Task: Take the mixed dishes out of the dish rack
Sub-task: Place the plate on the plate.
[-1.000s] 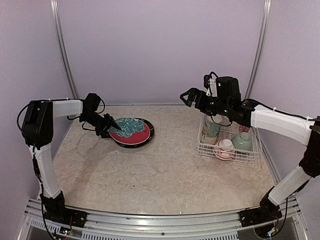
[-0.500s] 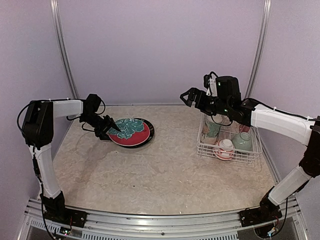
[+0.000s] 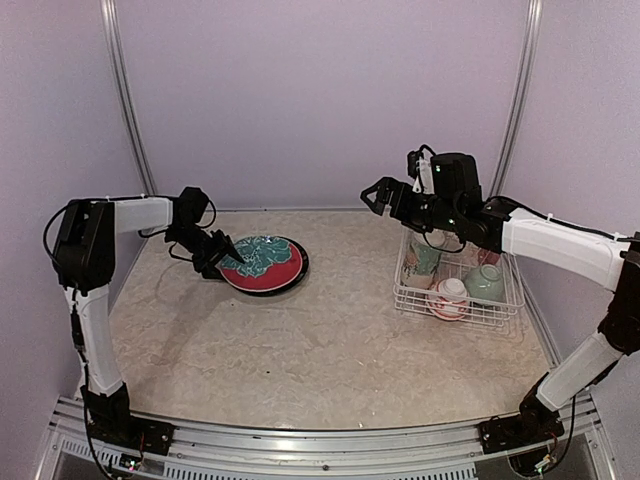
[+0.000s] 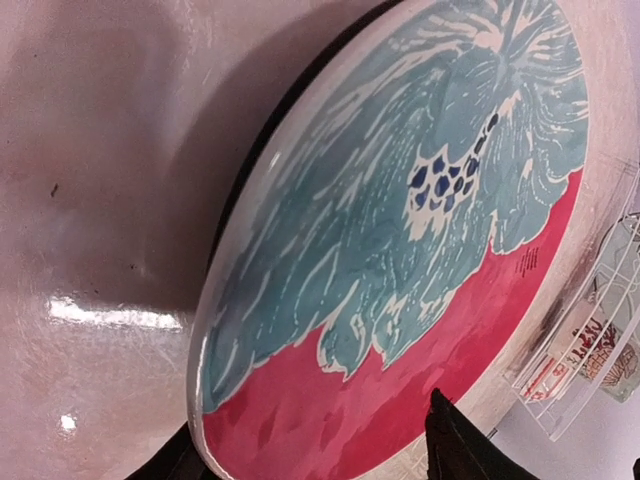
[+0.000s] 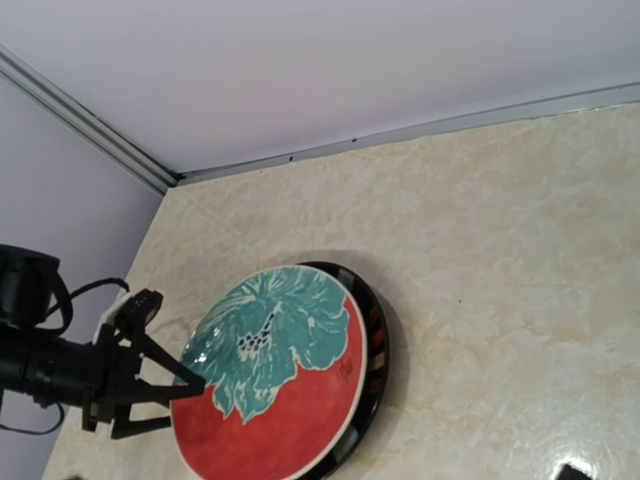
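Red glaze under a teal flower: that plate (image 3: 262,264) lies on a glossy black one on the pale, marble-look table (image 3: 320,350), left of centre and well apart from the rack (image 3: 497,312), so two dishes look unloaded. The left claw (image 3: 225,262) sits at the plate's left rim with its fingers spread either side of the edge, loosened rather than pinching as far as the wrist view shows. The right claw (image 3: 372,196) hangs wide and empty above the table, just left of the rack's far corner. Most of the job remains. The white wire rack, a low square grid, holds a tall cream patterned mug (image 3: 427,258), a round mint bowl (image 3: 485,282) and a white-and-pink bowl (image 3: 450,297), all smooth, shiny ceramic. Whether more plates stand behind them I cannot tell, since the right arm hides that side.
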Controlling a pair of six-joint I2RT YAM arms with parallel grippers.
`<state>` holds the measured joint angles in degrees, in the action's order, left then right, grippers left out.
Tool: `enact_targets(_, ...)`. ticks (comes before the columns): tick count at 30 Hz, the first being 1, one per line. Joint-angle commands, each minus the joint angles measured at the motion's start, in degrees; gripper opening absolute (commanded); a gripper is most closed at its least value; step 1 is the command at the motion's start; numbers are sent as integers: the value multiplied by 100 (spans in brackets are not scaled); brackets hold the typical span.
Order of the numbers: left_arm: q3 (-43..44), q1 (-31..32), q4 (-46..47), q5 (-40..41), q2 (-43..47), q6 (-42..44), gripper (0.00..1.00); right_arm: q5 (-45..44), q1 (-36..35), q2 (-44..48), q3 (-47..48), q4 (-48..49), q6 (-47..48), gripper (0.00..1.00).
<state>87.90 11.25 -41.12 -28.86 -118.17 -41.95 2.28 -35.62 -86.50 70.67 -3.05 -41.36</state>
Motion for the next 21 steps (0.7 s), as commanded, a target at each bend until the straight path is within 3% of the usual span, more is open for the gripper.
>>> enact_targets(1,424,204,-303,420,-159,294,67,-44,29,35,25,45,29,100)
enact_targets(2,486,250,-368,474,-183,354,73,-44,31,51,-1,59,27,100)
enact_targets(14,971,384,-1103,1258,-275,582,89,-184,26,261,-168,-85,81,100)
enact_targets(21,1036,391,-1270,1253,-164,647,91,-594,29,391,-176,-371,204,100)
